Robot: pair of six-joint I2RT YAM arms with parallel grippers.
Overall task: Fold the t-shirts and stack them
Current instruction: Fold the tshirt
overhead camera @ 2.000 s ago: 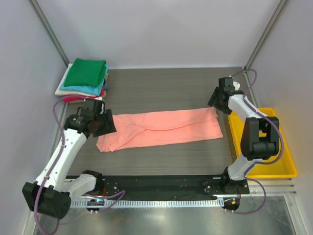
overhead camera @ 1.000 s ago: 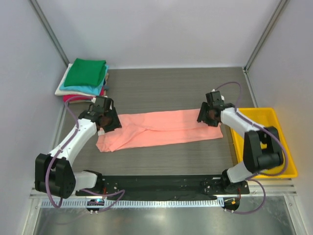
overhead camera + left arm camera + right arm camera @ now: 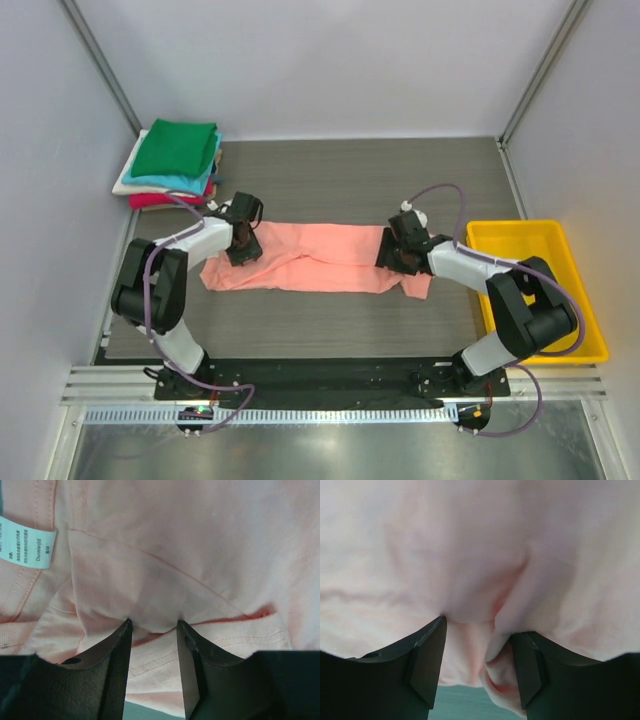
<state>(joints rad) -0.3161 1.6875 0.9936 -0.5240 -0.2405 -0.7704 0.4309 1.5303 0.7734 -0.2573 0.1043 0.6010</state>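
On table (image 3: 350, 185) ctr | salmon tee (image 3: 320, 256) — L tool (image 3: 152, 625), R tool (image 3: 477, 625) press near ends

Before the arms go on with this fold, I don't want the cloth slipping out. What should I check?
1. Left gripper has cloth: not ok, its fingers are apart on the pink shirt.
2. Right gripper has cloth: not ok, a fold bunches loosely between its open fingers.
3. Every layer caught at each pinch: cannot tell.
4. Shirt smooth between the grippers: not ok, creases run through its middle and the right end is bunched.
5. Stack of folded shirts out of the way: ok, in the far left corner, apart from the pink shirt.
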